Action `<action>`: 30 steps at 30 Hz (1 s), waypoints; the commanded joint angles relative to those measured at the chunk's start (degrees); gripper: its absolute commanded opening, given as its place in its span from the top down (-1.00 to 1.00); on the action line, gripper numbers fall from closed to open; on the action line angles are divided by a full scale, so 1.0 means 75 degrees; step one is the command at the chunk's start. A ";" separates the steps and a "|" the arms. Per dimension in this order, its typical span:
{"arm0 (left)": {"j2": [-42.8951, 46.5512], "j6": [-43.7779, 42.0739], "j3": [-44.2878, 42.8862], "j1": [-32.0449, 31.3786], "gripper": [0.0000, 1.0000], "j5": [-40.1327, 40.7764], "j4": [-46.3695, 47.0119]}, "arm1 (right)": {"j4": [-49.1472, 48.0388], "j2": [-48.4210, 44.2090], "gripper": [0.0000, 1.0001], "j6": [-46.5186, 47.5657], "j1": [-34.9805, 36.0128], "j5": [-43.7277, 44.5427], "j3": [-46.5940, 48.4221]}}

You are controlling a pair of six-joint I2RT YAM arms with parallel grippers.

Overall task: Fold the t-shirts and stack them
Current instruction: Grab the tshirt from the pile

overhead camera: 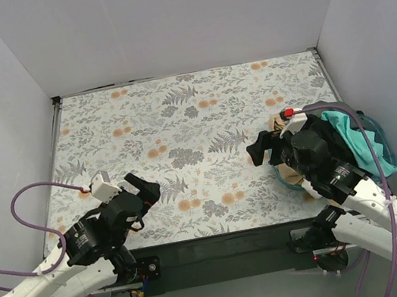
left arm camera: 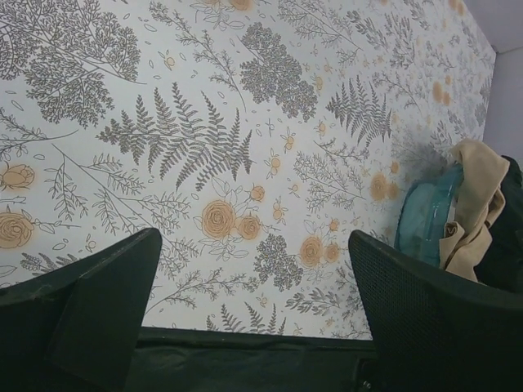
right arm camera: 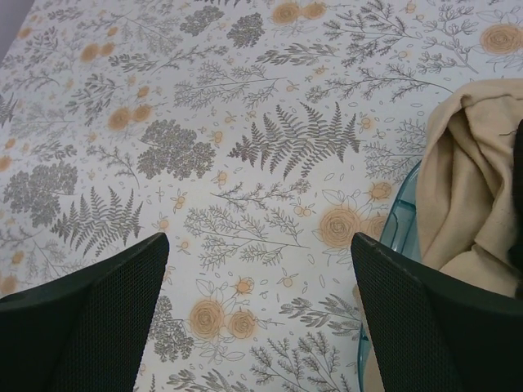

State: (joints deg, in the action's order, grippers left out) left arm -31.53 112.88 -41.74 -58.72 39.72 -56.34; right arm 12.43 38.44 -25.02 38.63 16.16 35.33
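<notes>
A bright teal-green t-shirt (overhead camera: pixel 357 137) lies heaped in a translucent blue tub (overhead camera: pixel 388 153) at the table's right edge, partly hidden by my right arm. A beige t-shirt (right arm camera: pixel 470 180) hangs over the tub's rim; it also shows in the left wrist view (left arm camera: pixel 474 204) and in the top view (overhead camera: pixel 289 171). A dark shirt edge (left arm camera: pixel 513 229) lies behind it. My right gripper (overhead camera: pixel 260 149) is open and empty, just left of the tub. My left gripper (overhead camera: pixel 144 189) is open and empty over the near left of the table.
The table carries a floral cloth (overhead camera: pixel 194 126) with white walls on three sides. The tub rim (right arm camera: pixel 400 224) stands close to my right finger. A black strip (left arm camera: pixel 245 363) marks the table's near edge. Purple cables (overhead camera: pixel 26 198) loop by the left arm.
</notes>
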 commanded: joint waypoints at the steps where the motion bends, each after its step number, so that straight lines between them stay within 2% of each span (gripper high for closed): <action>1: 0.0160 -0.0167 0.0103 0.0013 -0.96 0.0212 0.0315 | -0.0157 -0.0133 -0.97 0.0382 0.0017 0.0306 0.0140; 4: 0.0266 -0.0309 0.0186 0.0013 -0.96 0.0059 0.0504 | 0.0263 -0.0016 -0.97 0.0570 0.0017 0.0901 0.0631; 5: 0.0255 -0.0285 0.0163 0.0013 -0.96 0.0094 0.0411 | 0.0671 0.0043 -0.97 0.0512 0.0017 0.1611 0.0853; 8: 0.0266 -0.0448 0.0197 0.0013 -0.96 0.0047 0.0456 | 0.1318 0.0487 -0.97 0.0593 -0.0100 0.2775 0.1744; 9: 0.0255 -0.0496 0.0256 0.0013 -0.96 -0.0069 0.0573 | 0.1540 0.0639 -0.97 0.0582 -0.0344 0.3486 0.1967; 11: 0.0231 -0.0660 0.0291 0.0013 -0.96 -0.0175 0.0667 | 0.2080 0.1050 -0.97 0.0686 -0.0882 0.3704 0.2670; 16: 0.0102 -0.0625 0.0291 0.0013 -0.96 -0.0082 0.0633 | 0.2362 0.2033 -0.97 0.1401 -0.4466 0.1821 0.3503; 17: 0.0044 -0.0613 0.0291 0.0013 -0.96 -0.0093 0.0621 | 0.2456 0.2279 -0.97 0.1471 -0.5005 0.0924 0.3701; 18: 0.0044 -0.0602 0.0291 0.0024 -0.96 -0.0094 0.0598 | 0.2549 0.2780 -0.97 0.1484 -0.5950 0.0474 0.3761; 21: 0.0044 -0.0590 0.0326 0.0013 -0.96 -0.0140 0.0609 | 0.2632 0.3521 -0.97 0.1449 -0.6999 -0.0407 0.3692; 23: 0.0090 -0.0671 0.0385 0.0013 -0.96 -0.0222 0.0737 | 0.2574 0.3710 -0.93 0.1448 -0.7224 -0.1084 0.3528; 27: 0.0172 -0.0719 0.0385 0.0013 -0.96 -0.0176 0.0761 | 0.2445 0.4015 -0.82 0.1519 -0.7319 -0.1674 0.3211; 30: 0.0219 -0.0742 0.0397 0.0013 -0.96 -0.0293 0.0785 | 0.2340 0.3969 -0.60 0.1519 -0.7331 -0.1850 0.3059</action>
State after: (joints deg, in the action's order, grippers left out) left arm -30.48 108.18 -39.68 -58.72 37.45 -50.94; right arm 31.51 69.73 -14.52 -16.12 7.44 58.35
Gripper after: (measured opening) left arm 0.982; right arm 0.820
